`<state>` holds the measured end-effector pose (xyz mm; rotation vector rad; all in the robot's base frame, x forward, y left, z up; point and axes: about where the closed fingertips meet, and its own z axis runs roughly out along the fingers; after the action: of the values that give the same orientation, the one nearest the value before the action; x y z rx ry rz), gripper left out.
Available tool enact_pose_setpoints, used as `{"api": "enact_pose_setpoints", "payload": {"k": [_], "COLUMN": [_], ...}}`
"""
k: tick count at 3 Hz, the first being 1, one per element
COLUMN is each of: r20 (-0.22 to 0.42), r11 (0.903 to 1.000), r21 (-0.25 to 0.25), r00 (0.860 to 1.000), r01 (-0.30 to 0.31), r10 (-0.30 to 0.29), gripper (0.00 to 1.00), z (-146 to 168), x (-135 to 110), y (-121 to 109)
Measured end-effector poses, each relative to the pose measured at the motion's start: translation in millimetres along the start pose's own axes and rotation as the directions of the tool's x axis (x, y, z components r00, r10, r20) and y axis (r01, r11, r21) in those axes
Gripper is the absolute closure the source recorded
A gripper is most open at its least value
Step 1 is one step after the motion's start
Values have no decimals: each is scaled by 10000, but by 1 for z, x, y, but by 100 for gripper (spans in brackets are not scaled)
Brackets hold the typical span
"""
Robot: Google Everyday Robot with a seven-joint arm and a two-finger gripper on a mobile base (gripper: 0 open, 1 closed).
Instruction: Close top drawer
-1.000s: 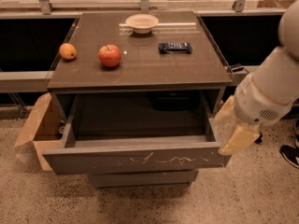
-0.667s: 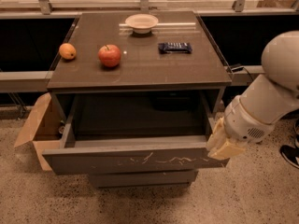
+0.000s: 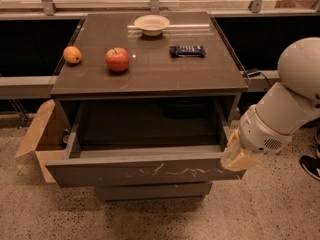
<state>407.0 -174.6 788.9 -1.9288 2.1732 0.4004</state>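
Note:
The top drawer (image 3: 145, 170) is pulled wide open under the brown table top; its grey-brown front panel carries pale scratches near the middle, and its inside looks empty. My gripper (image 3: 235, 156) is at the drawer's right front corner, right against the end of the front panel. The white arm (image 3: 285, 109) comes in from the right above it.
On the table top (image 3: 150, 69) sit an orange (image 3: 72, 54), a red apple (image 3: 117, 59), a white bowl (image 3: 151, 24) and a dark snack bar (image 3: 187, 50). An open cardboard box (image 3: 40, 139) stands at the left. A plain lower drawer front (image 3: 152, 191) shows below. A shoe (image 3: 311, 166) is at the right edge.
My arm has swung down and left, bringing the gripper from beside the drawer's right side to its right front corner. The drawer has not visibly moved.

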Motion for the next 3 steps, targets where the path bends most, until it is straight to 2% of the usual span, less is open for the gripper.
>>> {"api": "enact_pose_setpoints", "payload": {"k": [1, 2, 3], "r20": [-156, -403, -594], "r11": [9999, 9994, 9994], "r21": [-47, -228, -283], "r00": [9998, 9988, 9979], "r01": [98, 259, 223], "r10": [-99, -268, -239], "gripper": [100, 96, 74], "z": [35, 91, 117], "x": [4, 5, 5], "y": [-7, -16, -22]}}
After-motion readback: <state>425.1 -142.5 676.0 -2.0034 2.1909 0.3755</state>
